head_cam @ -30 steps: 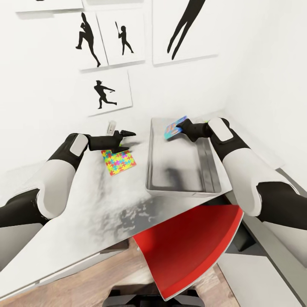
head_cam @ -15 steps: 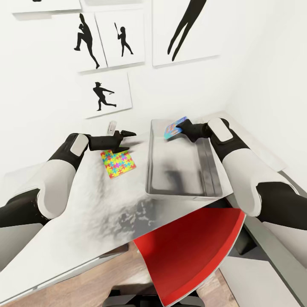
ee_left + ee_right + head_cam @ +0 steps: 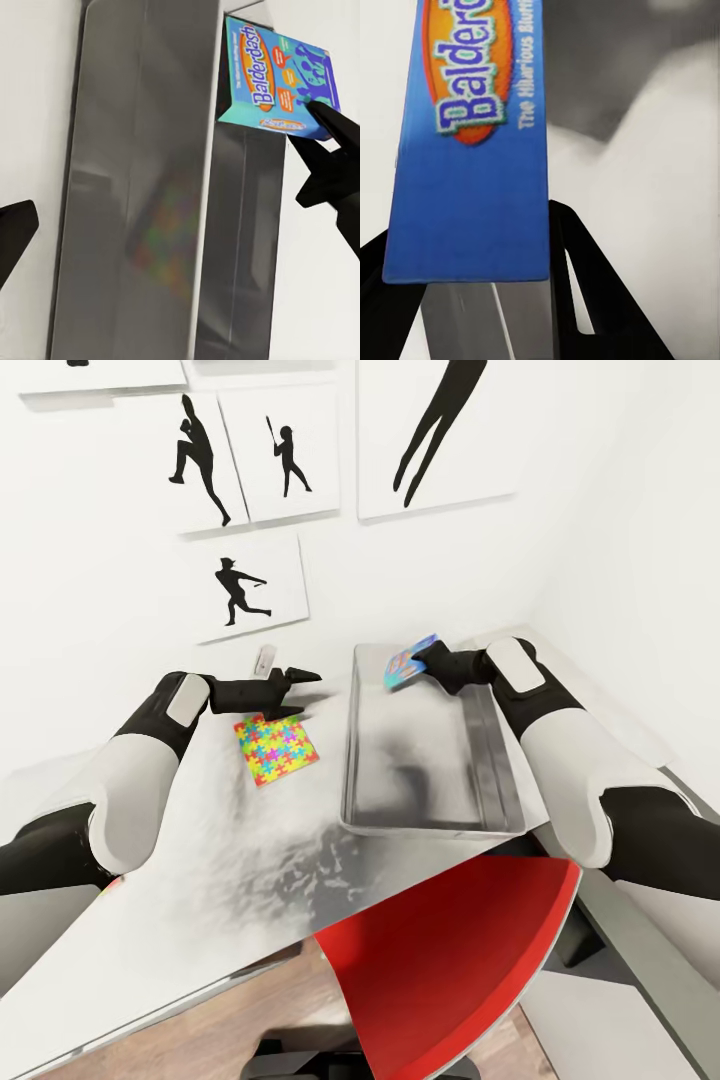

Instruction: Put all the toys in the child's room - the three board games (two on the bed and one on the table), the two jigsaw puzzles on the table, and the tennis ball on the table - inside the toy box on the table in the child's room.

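Observation:
The blue board game [image 3: 407, 664], printed "Balderdash", hangs tilted over the far end of the grey toy box [image 3: 430, 770], and my right gripper [image 3: 420, 662] is shut on its edge. The left wrist view has the same game [image 3: 277, 79] above the toy box's wall [image 3: 142, 187], pinched by dark fingers [image 3: 330, 150]. Up close, the game [image 3: 472, 150] sits between my right fingers [image 3: 585, 300]. My left gripper [image 3: 308, 692] is open with nothing in it, left of the box and just beyond a jigsaw puzzle [image 3: 275, 748] that lies flat on the table [image 3: 230, 840].
A red chair [image 3: 450, 960] is tucked under the table's near edge below the toy box. White walls with black silhouette pictures [image 3: 245, 585] close the corner behind the table. A small white object [image 3: 263, 658] stands at the table's back edge.
The whole picture has shifted slightly, so the camera has moved. Both arms keep their pose, and the blue game stays in the right gripper over the toy box.

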`<state>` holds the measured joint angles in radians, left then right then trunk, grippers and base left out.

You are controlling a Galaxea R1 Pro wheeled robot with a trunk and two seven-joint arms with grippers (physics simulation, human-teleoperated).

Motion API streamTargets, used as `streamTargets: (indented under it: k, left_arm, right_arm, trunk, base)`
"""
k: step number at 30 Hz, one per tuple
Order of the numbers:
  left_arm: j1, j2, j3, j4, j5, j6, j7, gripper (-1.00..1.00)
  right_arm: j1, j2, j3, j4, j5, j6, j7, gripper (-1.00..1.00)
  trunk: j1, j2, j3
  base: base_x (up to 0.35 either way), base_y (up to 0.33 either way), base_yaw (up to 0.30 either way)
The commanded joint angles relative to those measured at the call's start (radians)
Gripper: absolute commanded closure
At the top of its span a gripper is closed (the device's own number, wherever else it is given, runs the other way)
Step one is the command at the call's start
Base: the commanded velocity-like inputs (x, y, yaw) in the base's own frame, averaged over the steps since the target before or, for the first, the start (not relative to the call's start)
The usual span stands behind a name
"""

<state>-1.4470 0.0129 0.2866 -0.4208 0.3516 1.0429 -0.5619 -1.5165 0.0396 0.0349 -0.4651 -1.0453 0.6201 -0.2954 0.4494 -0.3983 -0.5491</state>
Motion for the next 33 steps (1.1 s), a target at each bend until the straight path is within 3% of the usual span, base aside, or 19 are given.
streamTargets:
  k: [1, 7, 33]
  left_arm:
    - [-0.001, -0.001, 0.007, 0.0, -0.009, 0.004, -0.007, -1.0]
    - [-0.001, -0.001, 0.006, 0.0, -0.009, 0.004, -0.007, -1.0]
    - [-0.001, -0.001, 0.006, 0.0, -0.009, 0.004, -0.007, -1.0]
  right_arm:
    - [-0.001, 0.0, 0.003, 0.005, -0.012, 0.001, -0.01, 1.0]
    - [-0.001, 0.0, -0.001, 0.079, -0.012, 0.0, -0.01, 1.0]
    - [-0.001, 0.0, -0.001, 0.086, -0.012, 0.0, -0.01, 1.0]
  trunk:
    - [0.001, -0.002, -0.001]
    - [0.001, -0.002, -0.001]
    - [0.001, -0.002, -0.001]
  base:
    - [0.001, 0.0, 0.0]
    - [0.0, 0.0, 0.0]
    - [0.023, 0.0, 0.0]
